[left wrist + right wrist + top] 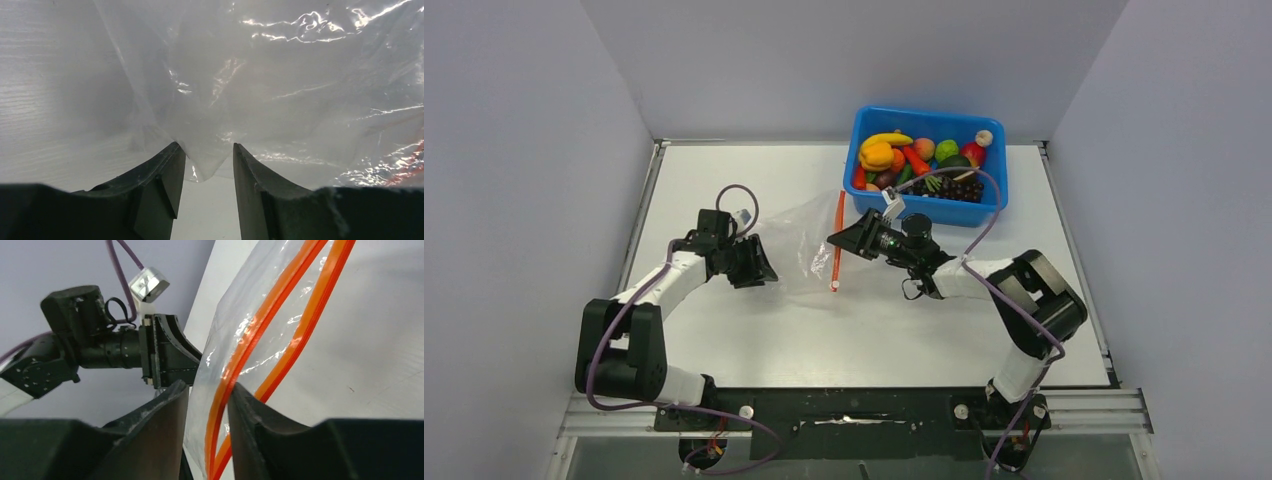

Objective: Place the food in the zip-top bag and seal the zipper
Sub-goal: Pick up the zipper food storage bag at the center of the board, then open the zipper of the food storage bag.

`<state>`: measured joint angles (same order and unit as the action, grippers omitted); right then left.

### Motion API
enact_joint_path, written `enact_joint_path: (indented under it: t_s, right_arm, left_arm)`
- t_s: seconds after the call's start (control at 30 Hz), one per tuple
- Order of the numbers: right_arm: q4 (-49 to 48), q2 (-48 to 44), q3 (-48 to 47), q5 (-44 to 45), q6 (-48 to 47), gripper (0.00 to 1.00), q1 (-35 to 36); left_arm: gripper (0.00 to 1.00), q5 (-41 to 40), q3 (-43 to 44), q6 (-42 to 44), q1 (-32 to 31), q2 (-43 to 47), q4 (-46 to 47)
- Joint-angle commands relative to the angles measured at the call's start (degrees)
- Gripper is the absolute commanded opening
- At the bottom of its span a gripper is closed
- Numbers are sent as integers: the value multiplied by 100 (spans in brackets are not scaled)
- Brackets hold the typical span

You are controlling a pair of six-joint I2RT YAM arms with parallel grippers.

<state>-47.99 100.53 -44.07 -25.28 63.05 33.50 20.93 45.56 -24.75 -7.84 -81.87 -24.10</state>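
The clear zip-top bag (799, 245) is between my two grippers, its zipper side raised above the white table, and nothing shows inside it. Its orange-red zipper (837, 240) runs along the right edge. My left gripper (759, 268) is at the bag's left corner. In the left wrist view the jaws of the left gripper (205, 147) stand apart with the bag's corner (207, 165) between the tips. My right gripper (836, 240) is at the zipper. In the right wrist view the right gripper (209, 385) has a gap, with one zipper lip (225, 385) in it against one finger. The food (924, 160) is in the blue bin.
The blue bin (924, 212) stands at the back right, just behind my right arm. It holds a yellow-orange pepper (879, 155), a peach (924, 148), a green round fruit (946, 150), a red apple (972, 153) and dark grapes (954, 187). Grey walls close three sides.
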Motion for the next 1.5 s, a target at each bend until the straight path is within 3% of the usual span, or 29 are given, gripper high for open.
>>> enact_joint_path:
  t_s: [0.0,0.17,0.37,0.53,0.77,1.07,1.47]
  right_arm:
    - [410,-715,33,355,-554,28,51]
    - [1456,-1228,-55,514,-1303,7,59]
    - [3002,-1908,-505,946,-2314,3,97]
    - [3897,-2279,-1033,1099,-2059,2,210]
    - [3993,-2552,-1249,1541,-1117,0,633]
    - [3855,-2287,-1462,2166,-500,0,1098]
    - [3631,-2179,-1692,2178,-411,0,1271]
  left_arm:
    - [39,188,15,22,-63,324,188]
    - [39,309,-88,-190,-167,979,162]
    - [45,534,197,-549,-219,1979,-36]
    - [54,971,463,-727,-490,2630,487]
    - [56,147,529,-552,-1410,3079,1183]
    - [59,-420,445,-474,-2218,2911,1642]
    - [57,-1256,368,-365,-2532,2715,1586]
